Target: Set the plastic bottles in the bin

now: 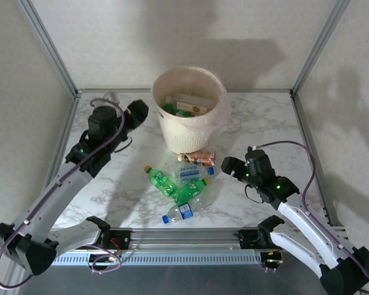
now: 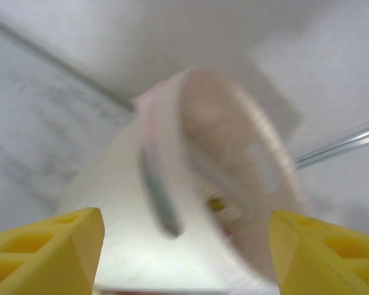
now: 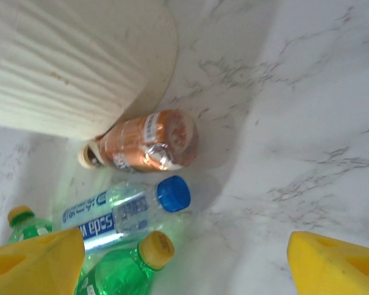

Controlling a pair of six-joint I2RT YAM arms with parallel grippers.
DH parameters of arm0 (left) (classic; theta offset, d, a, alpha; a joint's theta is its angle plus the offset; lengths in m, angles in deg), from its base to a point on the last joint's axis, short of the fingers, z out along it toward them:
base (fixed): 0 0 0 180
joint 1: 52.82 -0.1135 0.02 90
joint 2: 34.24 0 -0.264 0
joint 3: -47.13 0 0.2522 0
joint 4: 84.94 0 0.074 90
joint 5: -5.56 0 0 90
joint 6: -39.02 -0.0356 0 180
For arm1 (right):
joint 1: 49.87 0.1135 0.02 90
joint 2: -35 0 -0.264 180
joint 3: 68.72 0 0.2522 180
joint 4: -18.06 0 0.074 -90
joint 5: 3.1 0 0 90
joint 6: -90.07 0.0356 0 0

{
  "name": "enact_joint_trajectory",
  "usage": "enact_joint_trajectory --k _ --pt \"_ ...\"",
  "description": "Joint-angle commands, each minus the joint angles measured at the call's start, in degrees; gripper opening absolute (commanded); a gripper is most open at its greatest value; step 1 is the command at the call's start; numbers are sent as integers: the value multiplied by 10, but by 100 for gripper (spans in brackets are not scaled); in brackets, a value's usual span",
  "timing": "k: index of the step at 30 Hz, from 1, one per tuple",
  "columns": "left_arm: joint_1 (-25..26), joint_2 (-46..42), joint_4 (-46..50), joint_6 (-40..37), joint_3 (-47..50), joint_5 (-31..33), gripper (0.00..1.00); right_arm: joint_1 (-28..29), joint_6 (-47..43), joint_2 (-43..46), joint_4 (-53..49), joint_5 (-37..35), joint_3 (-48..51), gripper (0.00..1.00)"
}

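The bin (image 1: 172,132) stood at the far middle of the table (image 1: 264,117), its mouth open from above. A heap of plastic bottles (image 1: 183,179) blocked its near side, and the copper-brown bottle (image 3: 149,142) lay close against its foot, leaving hardly any gap there. The marble right of the heap was bare, and also the strip on its left, up to the left arm (image 1: 74,172)

A robotics lab cell: aluminium frame posts (image 1: 49,46), blank white panels (image 1: 111,37), marble-look table (image 1: 264,123).
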Motion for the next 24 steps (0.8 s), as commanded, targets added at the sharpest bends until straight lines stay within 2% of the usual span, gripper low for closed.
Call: enact_joint_trajectory --k 1,6,11,20,24 --pt "2 -41 40 -18 85 23 71 39 5 -16 31 -22 0 88" --pt "-2 -80 32 24 190 27 70 116 48 -50 74 -55 21 90" --pt "-7 -75 37 64 236 39 70 170 73 -88 78 -85 21 90" --pt "3 -6 0 121 281 24 70 183 96 -85 89 -91 38 88" --pt "8 43 -17 136 292 18 66 184 98 -84 89 -93 41 87"
